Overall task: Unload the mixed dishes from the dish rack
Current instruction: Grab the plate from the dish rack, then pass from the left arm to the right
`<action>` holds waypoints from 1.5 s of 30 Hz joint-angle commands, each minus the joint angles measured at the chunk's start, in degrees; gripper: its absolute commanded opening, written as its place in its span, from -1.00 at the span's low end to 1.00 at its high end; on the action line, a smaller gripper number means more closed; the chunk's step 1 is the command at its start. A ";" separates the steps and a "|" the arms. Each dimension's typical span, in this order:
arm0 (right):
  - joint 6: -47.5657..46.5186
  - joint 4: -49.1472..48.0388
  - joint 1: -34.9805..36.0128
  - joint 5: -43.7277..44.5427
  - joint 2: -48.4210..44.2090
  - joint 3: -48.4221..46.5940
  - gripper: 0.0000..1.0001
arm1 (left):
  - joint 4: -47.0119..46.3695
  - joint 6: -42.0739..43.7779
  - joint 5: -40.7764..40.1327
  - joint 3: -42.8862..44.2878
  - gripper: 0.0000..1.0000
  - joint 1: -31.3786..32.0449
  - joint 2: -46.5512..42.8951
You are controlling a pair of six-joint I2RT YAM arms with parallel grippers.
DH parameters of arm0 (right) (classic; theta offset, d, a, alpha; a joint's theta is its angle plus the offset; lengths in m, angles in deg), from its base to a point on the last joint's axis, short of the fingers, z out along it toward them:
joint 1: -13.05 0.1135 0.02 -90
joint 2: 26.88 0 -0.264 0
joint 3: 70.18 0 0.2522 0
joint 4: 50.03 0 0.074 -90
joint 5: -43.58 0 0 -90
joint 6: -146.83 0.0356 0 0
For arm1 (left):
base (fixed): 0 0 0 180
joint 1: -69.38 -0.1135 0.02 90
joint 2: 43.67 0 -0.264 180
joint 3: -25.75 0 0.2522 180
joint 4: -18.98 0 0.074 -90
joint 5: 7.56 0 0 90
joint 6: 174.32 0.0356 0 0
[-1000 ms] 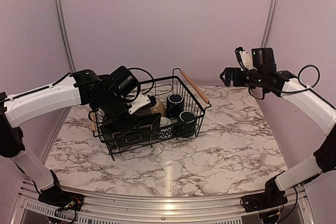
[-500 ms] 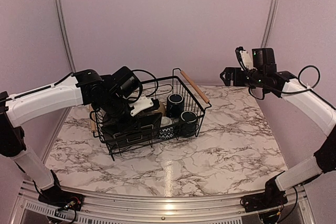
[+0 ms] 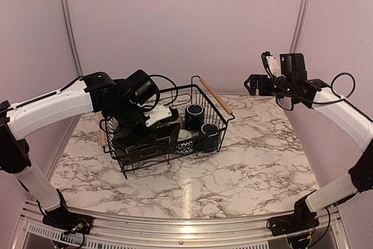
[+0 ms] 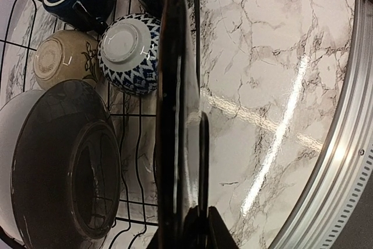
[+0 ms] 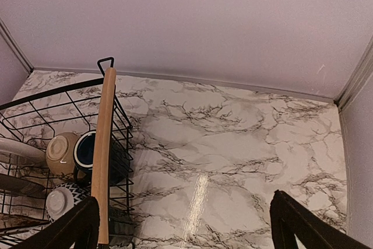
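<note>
On the marbled desk [image 3: 250, 161] the dish rack [image 3: 217, 97] is set far left. The left arm [image 3: 52, 106] is bent down into it, the left end effector [image 4: 197, 231] clamped on an upright dark plate [image 4: 175, 86]. The right arm [image 3: 344, 112] is raised, the right end effector [image 5: 183, 202] spread open.

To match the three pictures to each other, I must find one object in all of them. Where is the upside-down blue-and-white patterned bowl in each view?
Top external: the blue-and-white bowl is inside the dish rack, by its near wall.
Left wrist: upper left, its base facing the camera.
Right wrist: bottom left corner, behind the rack's wires.
Shared landmark: the beige bowl lies right beside it in every view.
</note>
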 commanded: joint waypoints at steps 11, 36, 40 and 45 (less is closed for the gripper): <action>1.28 -1.00 0.26 1.85 -0.08 -0.53 0.97 | 3.03 -0.07 -4.29 10.76 -1.00 -0.36 -5.28; 18.34 -0.40 -0.79 4.56 0.87 -6.08 0.97 | -45.60 15.77 -14.79 -4.70 -1.00 3.72 -23.68; 22.95 0.48 -0.79 -3.24 2.99 -10.29 0.97 | -56.86 25.25 -19.08 -8.85 -1.00 5.21 -21.61; 29.10 0.23 -0.16 -10.24 4.69 -13.33 0.97 | -63.28 24.82 -13.66 -9.07 -1.00 5.81 -20.12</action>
